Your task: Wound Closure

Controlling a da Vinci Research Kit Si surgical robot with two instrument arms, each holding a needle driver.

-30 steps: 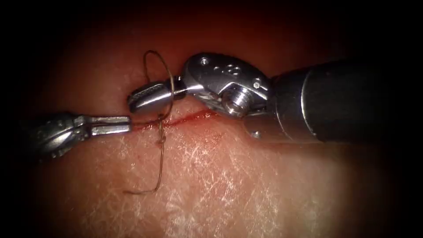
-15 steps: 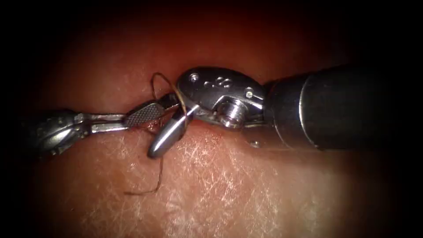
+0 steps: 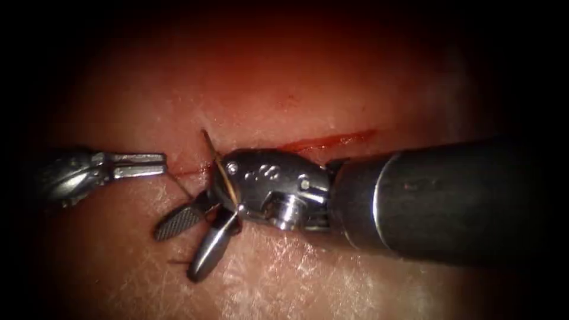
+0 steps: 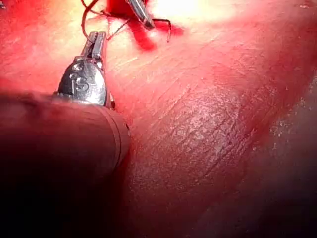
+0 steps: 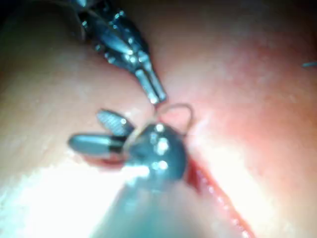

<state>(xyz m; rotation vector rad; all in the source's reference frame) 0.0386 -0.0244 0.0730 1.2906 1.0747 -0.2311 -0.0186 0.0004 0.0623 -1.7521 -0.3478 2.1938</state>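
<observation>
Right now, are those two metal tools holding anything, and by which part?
Left tool: shut on the thread near the cut. Right tool: open, holding nothing; thread loops its wrist.

Hidden and unclear parts around the cut

The right tool (image 3: 188,244) covers the middle of the cut (image 3: 332,141) and most of the thread (image 3: 220,172) looped behind its wrist. Whether the left tool (image 3: 155,165) grips thread is too fine to tell. The tissue (image 3: 332,278) fades into darkness at its edges.
</observation>
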